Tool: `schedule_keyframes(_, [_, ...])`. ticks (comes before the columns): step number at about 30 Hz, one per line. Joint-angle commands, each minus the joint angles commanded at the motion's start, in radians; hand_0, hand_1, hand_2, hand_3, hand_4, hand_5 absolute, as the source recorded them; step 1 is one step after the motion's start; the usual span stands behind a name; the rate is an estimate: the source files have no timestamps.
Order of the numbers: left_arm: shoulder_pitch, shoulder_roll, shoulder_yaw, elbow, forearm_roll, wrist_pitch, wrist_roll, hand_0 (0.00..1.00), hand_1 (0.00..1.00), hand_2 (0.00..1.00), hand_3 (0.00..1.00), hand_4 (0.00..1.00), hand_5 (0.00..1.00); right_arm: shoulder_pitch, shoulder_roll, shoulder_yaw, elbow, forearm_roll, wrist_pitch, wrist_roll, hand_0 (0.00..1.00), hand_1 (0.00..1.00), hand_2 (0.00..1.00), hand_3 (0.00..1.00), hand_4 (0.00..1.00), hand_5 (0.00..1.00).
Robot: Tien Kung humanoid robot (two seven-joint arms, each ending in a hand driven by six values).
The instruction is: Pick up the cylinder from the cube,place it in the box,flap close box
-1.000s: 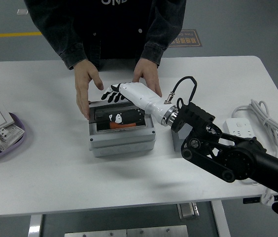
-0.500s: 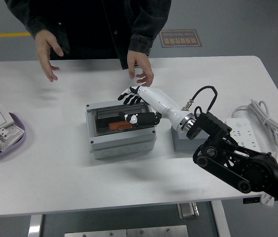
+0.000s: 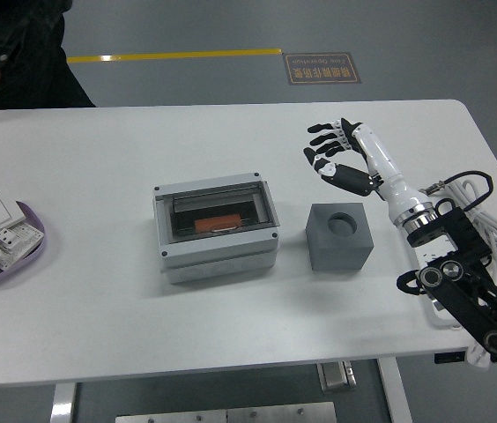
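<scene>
A grey box (image 3: 217,227) stands at the table's middle with its clear flap down. An orange cylinder (image 3: 218,224) lies inside, seen through the flap. A dark grey cube (image 3: 339,235) with an empty round hole on top stands just right of the box. My right hand (image 3: 330,152) is above the table behind and to the right of the cube, fingers half-curled, holding nothing. My left arm is out of view.
A purple dish (image 3: 28,251) with white parts sits at the left edge. A white power strip (image 3: 433,231) and coiled cable (image 3: 480,204) lie at the right. A person (image 3: 2,53) stands at the far left corner, hands off the table.
My right hand has drawn back from the box to the right and up. The person has taken both hands away and stepped off to the left. The flap is now down.
</scene>
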Motion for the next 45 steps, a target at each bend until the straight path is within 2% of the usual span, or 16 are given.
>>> schedule_keyframes(4, [0.002, 0.005, 0.002, 0.000, 0.001, 0.000, 0.000, 0.592, 0.610, 0.604, 0.624, 0.638, 0.178, -0.046, 0.021, 0.084, -0.024, 0.077, 0.011, 0.027, 0.536, 0.541, 0.582, 0.652, 0.660, 0.332])
schedule_keyframes(7, [0.003, 0.009, 0.005, 0.000, 0.001, -0.001, 0.001, 0.592, 0.610, 0.604, 0.624, 0.638, 0.178, -0.055, 0.034, 0.108, -0.036, 0.109, 0.016, 0.038, 0.536, 0.541, 0.582, 0.652, 0.660, 0.332])
schedule_keyframes(19, [0.028, 0.021, 0.024, 0.000, 0.010, -0.007, 0.004, 0.592, 0.610, 0.605, 0.624, 0.638, 0.177, -0.061, 0.055, 0.116, -0.056, 0.192, 0.030, 0.072, 0.561, 0.562, 0.584, 0.651, 0.660, 0.331])
schedule_keyframes(25, [0.060, 0.028, 0.082, 0.000, -0.044, 0.018, -0.046, 0.592, 0.611, 0.606, 0.624, 0.638, 0.176, -0.069, 0.062, 0.114, -0.061, 0.261, 0.038, 0.097, 0.560, 0.567, 0.585, 0.651, 0.659, 0.331])
schedule_keyframes(29, [0.094, 0.033, 0.146, 0.000, -0.100, 0.035, -0.101, 0.592, 0.610, 0.605, 0.624, 0.638, 0.176, -0.076, 0.066, 0.116, -0.063, 0.290, 0.043, 0.108, 0.569, 0.569, 0.584, 0.649, 0.658, 0.331])
schedule_keyframes(36, [0.161, 0.037, 0.318, 0.000, -0.273, 0.064, -0.241, 0.583, 0.605, 0.597, 0.617, 0.637, 0.181, -0.095, 0.068, 0.128, -0.064, 0.318, 0.050, 0.120, 0.568, 0.577, 0.584, 0.647, 0.661, 0.337])
schedule_keyframes(41, [0.187, 0.034, 0.443, 0.000, -0.398, 0.081, -0.288, 0.574, 0.599, 0.587, 0.612, 0.635, 0.178, -0.096, 0.069, 0.136, -0.066, 0.333, 0.053, 0.127, 0.570, 0.581, 0.584, 0.646, 0.666, 0.341])
schedule_keyframes(45, [0.196, 0.023, 0.499, 0.000, -0.473, 0.096, -0.319, 0.573, 0.596, 0.586, 0.605, 0.632, 0.170, -0.097, 0.072, 0.141, -0.066, 0.344, 0.055, 0.132, 0.571, 0.580, 0.583, 0.646, 0.667, 0.344])
